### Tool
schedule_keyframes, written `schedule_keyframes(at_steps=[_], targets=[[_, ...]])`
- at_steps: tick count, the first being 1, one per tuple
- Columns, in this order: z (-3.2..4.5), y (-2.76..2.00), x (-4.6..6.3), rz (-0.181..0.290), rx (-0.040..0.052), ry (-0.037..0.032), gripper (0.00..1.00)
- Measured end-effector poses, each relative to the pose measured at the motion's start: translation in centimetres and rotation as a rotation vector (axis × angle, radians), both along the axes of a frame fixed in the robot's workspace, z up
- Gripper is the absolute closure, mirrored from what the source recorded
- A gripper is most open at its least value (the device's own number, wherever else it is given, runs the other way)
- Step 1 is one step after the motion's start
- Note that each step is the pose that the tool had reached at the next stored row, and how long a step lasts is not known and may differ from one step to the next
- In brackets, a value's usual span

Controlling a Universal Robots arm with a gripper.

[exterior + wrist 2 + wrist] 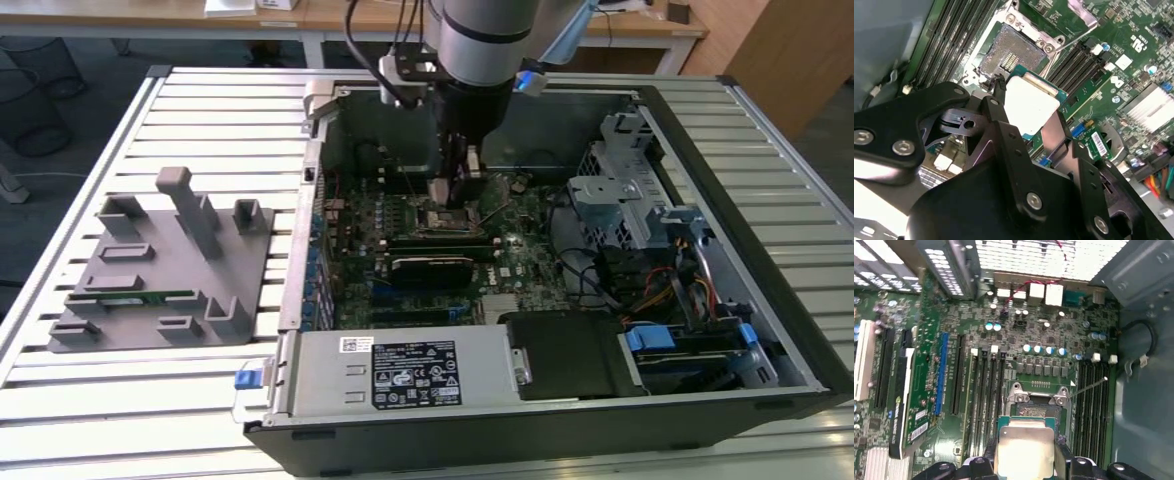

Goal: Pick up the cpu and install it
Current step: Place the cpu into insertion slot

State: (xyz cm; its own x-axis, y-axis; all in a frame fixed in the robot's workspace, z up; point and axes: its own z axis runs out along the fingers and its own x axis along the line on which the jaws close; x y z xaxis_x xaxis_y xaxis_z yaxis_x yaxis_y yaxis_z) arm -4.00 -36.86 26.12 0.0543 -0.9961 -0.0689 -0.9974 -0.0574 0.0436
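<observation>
**Inspector:** Where is the cpu (1031, 102), and which way does it face?

**Assistant:** It is held inside the open computer case (747, 200), over the motherboard (514, 250) and just beside the socket (1011, 55). The silvery top faces up toward the wrist cameras. The chip is square, so no long axis can be reported. In the first wrist view its edges (1025, 450) run parallel to the socket frame (1036, 412).

**Inspector:** Seated?

**Assistant:** No. In the second wrist view the socket's contact field lies uncovered and the chip is offset from it. The chip is held clear above the board.

**Inspector:** State of the claw?

**Assistant:** The gripper (1029, 112) is clamped on the cpu. One black finger (996, 107) presses one edge and the other presses the opposite edge. The chip sits between the tips, with the jaws above it.

**Inspector:** Clearance?

**Assistant:** Tight. Long black memory slots (986, 400) flank the socket on both sides, and a thin wire lever (1086, 387) stands out from the socket corner. In the exterior view the arm reaches straight down into the far half of the case, with the case walls well apart from it.

**Inspector:** Anything outside?

**Assistant:** A grey fixture (160, 270) lies on the slatted table (200, 110) at the exterior view's left, well apart from the gripper (454, 190).
</observation>
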Motion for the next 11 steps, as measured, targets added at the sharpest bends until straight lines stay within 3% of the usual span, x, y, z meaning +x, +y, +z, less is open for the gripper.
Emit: schedule_keyframes(at_steps=[6,11], targets=[[-0.02,0.0,0.0,-0.102,0.0,-0.0001,0.47],[0.45,0.0,0.0,-0.153,0.0001,-0.0001,0.47]])
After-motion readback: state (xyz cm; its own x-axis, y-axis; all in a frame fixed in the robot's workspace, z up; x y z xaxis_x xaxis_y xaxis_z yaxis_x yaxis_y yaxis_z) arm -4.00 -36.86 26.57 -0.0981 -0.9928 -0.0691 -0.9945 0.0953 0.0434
